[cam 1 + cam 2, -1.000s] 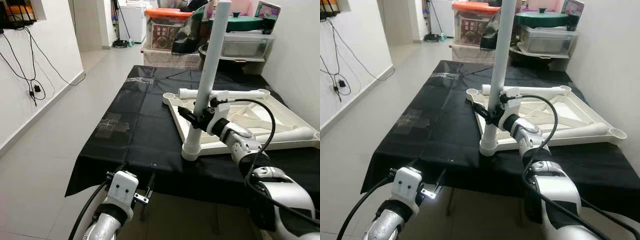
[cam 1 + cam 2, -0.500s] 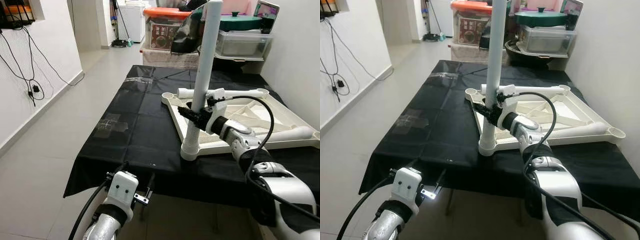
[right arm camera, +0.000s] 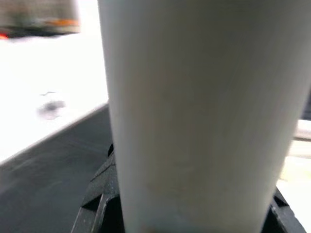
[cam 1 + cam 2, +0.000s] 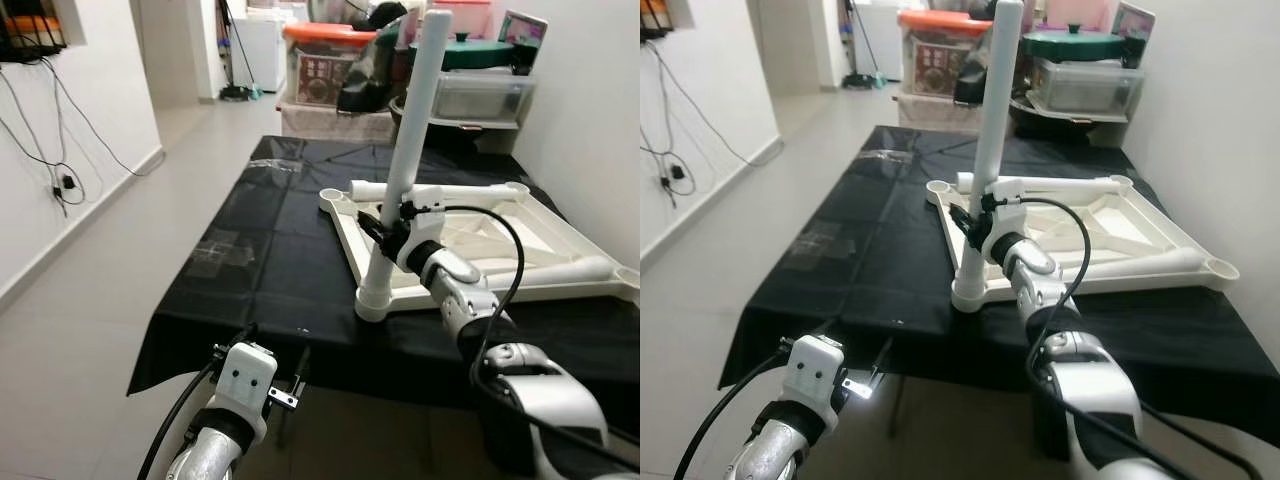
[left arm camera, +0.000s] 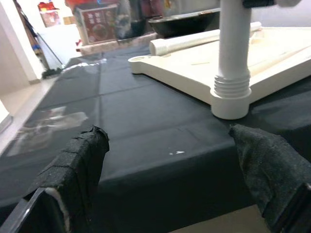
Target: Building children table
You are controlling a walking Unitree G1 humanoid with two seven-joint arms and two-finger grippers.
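The white table leg (image 4: 405,170) is stood in the near-left corner socket (image 4: 374,300) of the upturned white children's tabletop (image 4: 545,235), which lies on the black-covered table (image 4: 250,260). The leg's long axis is nearly vertical, with its free end pointed up and tilted slightly to the far right; its threaded foot is seated in the socket. The right gripper (image 4: 388,232) is clamped around the lower part of this leg, just above the socket, so the leg lies directly between its black fingers, as the right wrist view confirms with the tube (image 3: 194,116) pressed close to the camera. The grip axis is crossed roughly at a right angle by the leg's axis, which is judged to suit turning or pressing the leg down into its seat.

A 2nd white leg (image 4: 440,189) is laid horizontally across the far side of the tabletop, its axis running left to right.

The left gripper (image 5: 170,189) is held low off the table's near edge, its fingers spread apart and empty, well away from the leg; the right arm is clearly the nearer 1.
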